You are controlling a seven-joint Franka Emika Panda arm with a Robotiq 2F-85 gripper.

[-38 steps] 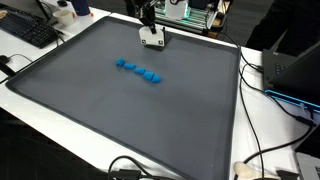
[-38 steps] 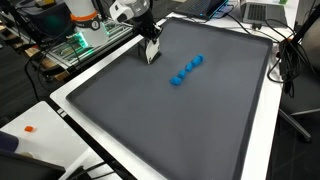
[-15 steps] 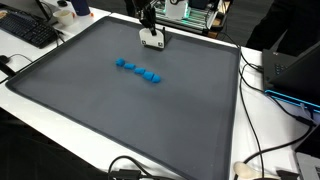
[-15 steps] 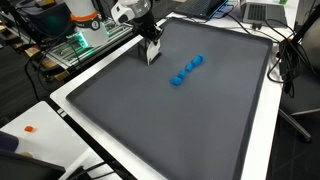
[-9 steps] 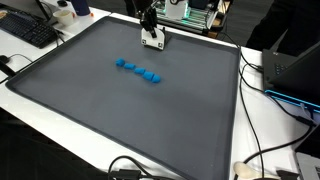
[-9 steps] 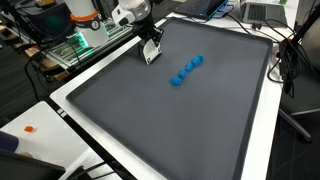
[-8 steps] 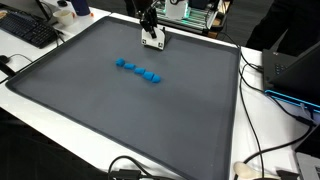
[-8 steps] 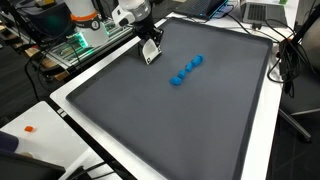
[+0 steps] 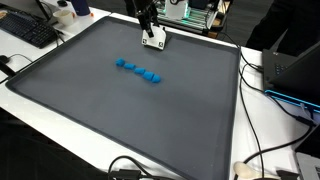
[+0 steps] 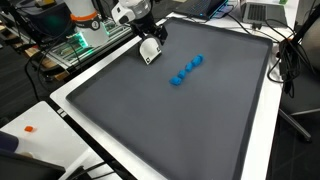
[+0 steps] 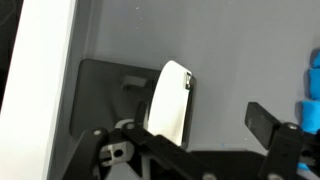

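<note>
Hovering near the top centre in both exterior views, the gripper [image 9: 149, 28] has its jaws apart just above the white block [image 9: 153, 41], tilted at the upper edge of the grey mat [image 9: 120, 110], its long axis running nearly top-to-bottom between the fingers [image 11: 262, 122] in the wrist view.

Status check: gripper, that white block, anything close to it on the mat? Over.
Gripper open, near edge of grey mat. White rounded block tilted between the jaws. Row of small blue blocks mid-mat, a short way from the white block.
</note>
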